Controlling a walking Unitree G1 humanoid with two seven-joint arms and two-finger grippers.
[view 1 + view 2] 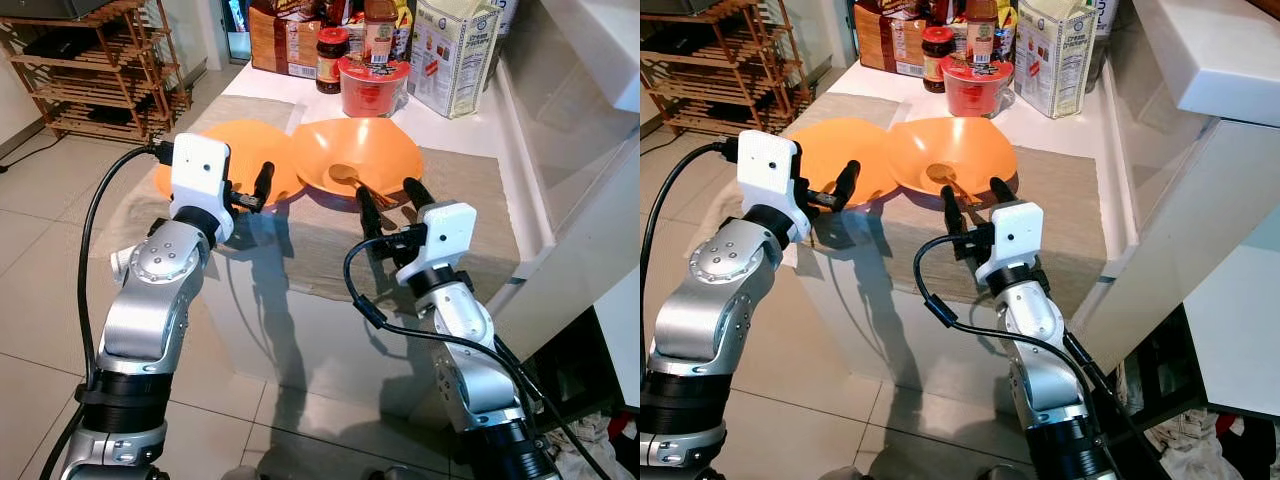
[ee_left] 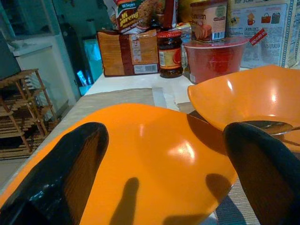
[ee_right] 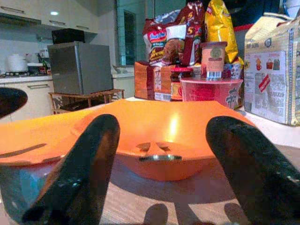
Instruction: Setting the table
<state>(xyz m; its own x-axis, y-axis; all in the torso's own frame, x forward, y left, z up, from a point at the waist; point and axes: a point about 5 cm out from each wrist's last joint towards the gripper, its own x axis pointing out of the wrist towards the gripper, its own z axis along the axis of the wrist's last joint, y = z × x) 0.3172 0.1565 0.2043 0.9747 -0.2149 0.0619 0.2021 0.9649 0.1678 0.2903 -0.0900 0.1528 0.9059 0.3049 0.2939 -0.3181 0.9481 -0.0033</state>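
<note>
Reaching toward the desk (image 1: 470,115), both arms are working at the near edge of a beige placemat (image 1: 460,225) on which the tableware is lying. The left gripper (image 1: 250,190) is hovering at the rim of a flat orange plate (image 1: 255,150), its fingers (image 2: 70,173) spread apart to either side of the plate's near edge, with nothing between them yet. The right gripper (image 1: 390,198) is lining up on the handle of a spoon in an orange bowl (image 1: 375,150), which is sitting at about three o'clock from the plate with its rim overlapping the plate's edge; its fingers (image 3: 84,164) are likewise standing apart, just short of the bowl. The metal spoon (image 1: 350,178) is resting inside the bowl, its handle pointing toward the right gripper. At twelve o'clock from the bowl, a red cup of instant noodles (image 1: 372,85), a dark jar (image 1: 331,58) and a white carton (image 1: 455,55) are crowding the back of the desk. Judging by this, the robot is approaching the dishes to arrange them. The next move seems to call for closing on the spoon's handle, and lifting gently so the overlapping dishes are not disturbed.
</note>
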